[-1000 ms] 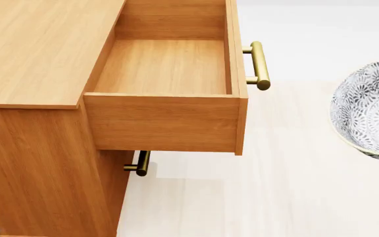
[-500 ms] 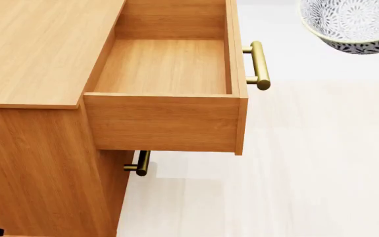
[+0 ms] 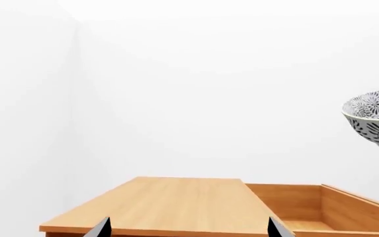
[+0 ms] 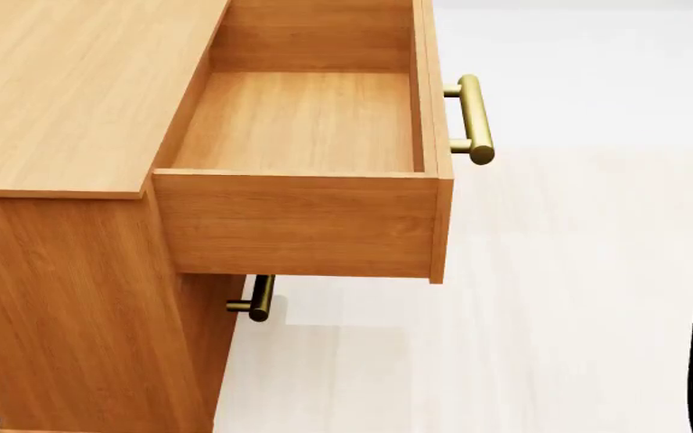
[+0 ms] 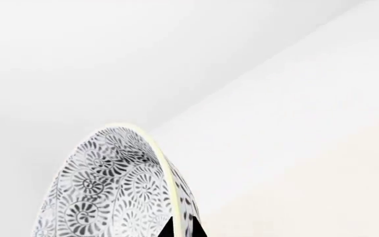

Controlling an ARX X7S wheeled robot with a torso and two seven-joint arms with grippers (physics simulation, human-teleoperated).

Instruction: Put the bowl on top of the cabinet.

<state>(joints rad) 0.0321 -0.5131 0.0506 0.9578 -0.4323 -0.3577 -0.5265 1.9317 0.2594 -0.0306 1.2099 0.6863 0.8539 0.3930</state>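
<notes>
A bare simulated room, furnished like a home: plain white walls (image 3: 176, 89) meet in a corner, the floor (image 4: 540, 298) is pale wood-grain, and a honey-brown wooden cabinet (image 4: 69, 99) stands there with its top drawer (image 4: 304, 162) open and brass bar handles (image 4: 473, 117)

Plain white walls (image 3: 209, 98) all round, meeting in a faint vertical corner (image 3: 77, 98) beyond the far end of the furniture. No visible seams or marks on them. Underfoot, a pale cream floor (image 4: 540, 316) with a very light plank grain, brighter toward the wall. Soft, even light, with only a weak shadow beneath the pulled-out drawer (image 4: 304, 122). Against the left side, a honey-brown wooden cabinet (image 4: 69, 90) with a flat top, its upper drawer open and bare inside, a brass bar handle (image 4: 473, 117) on the front, a second brass handle (image 4: 257, 298) lower down.
</notes>
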